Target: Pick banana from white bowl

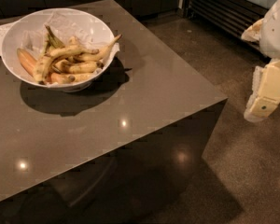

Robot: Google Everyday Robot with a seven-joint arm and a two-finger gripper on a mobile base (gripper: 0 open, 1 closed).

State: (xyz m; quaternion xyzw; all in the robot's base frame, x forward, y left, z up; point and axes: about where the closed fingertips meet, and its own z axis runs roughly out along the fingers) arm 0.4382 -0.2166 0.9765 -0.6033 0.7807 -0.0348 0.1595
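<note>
the jaws, openness unclear, hang at far right, well apart from the white bowl of bananas.

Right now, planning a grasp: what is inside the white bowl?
Several bananas piled on crinkled paper lining the white bowl; anything beneath is hidden. The gripper hangs far right, off the table.

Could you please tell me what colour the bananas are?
The bananas are yellow, brown-spotted (camera view); gripper is far right, off the table.
</note>
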